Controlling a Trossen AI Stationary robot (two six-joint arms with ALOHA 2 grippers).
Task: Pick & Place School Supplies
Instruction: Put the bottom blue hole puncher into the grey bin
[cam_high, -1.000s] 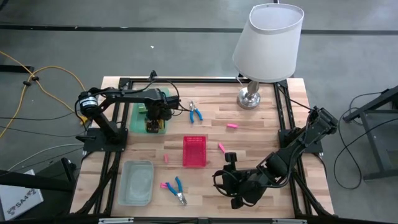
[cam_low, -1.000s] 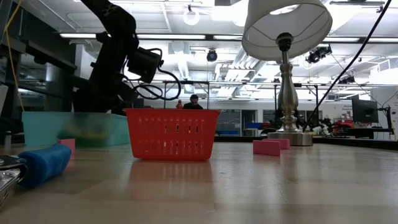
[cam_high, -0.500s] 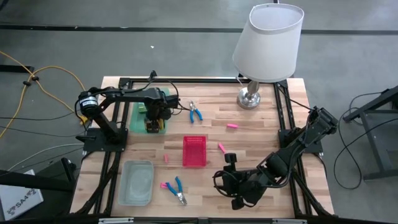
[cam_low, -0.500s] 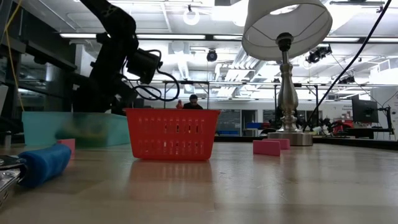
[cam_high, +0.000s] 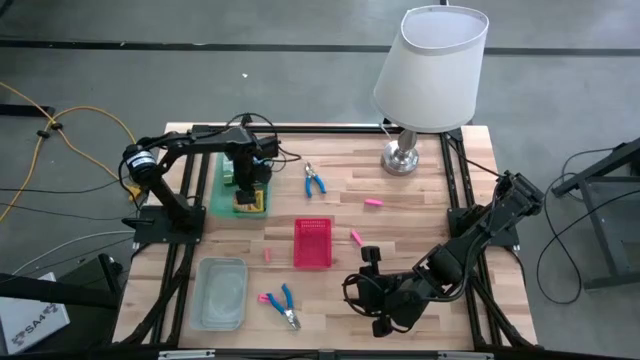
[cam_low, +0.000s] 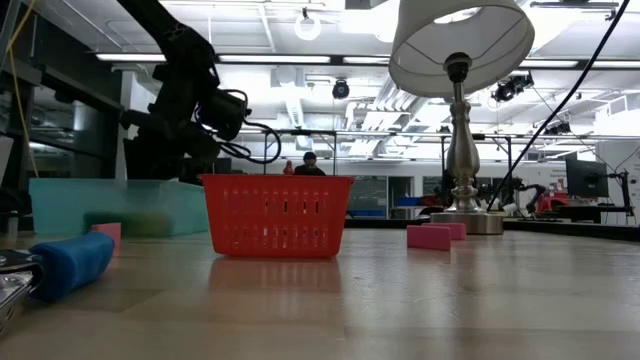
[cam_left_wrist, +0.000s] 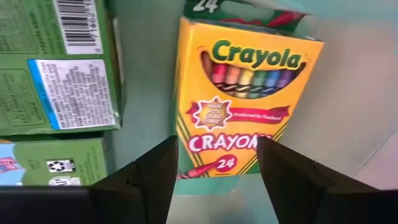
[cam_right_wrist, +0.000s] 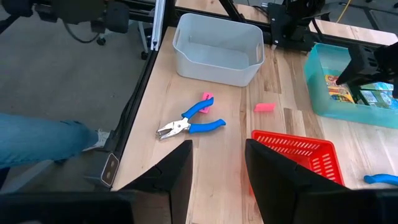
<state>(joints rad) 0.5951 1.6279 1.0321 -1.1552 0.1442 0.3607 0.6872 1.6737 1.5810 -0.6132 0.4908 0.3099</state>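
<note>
My left gripper hovers open above the green tray. A yellow crayon box lies flat on the tray floor and shows between the two fingers. Green cardboard boxes lie flat beside it. My right gripper waits open near the table's near edge. Blue-handled pliers lie right of the tray, and another blue-handled pair lies near the front. Pink erasers lie on the wood.
A red mesh basket stands mid-table. A clear plastic bin sits at the near left. A lamp stands at the far right corner. Black frame rails run along both sides of the table.
My left gripper has turned a little at the green tray. More of the yellow crayon box shows in the tray, where it has stayed.
</note>
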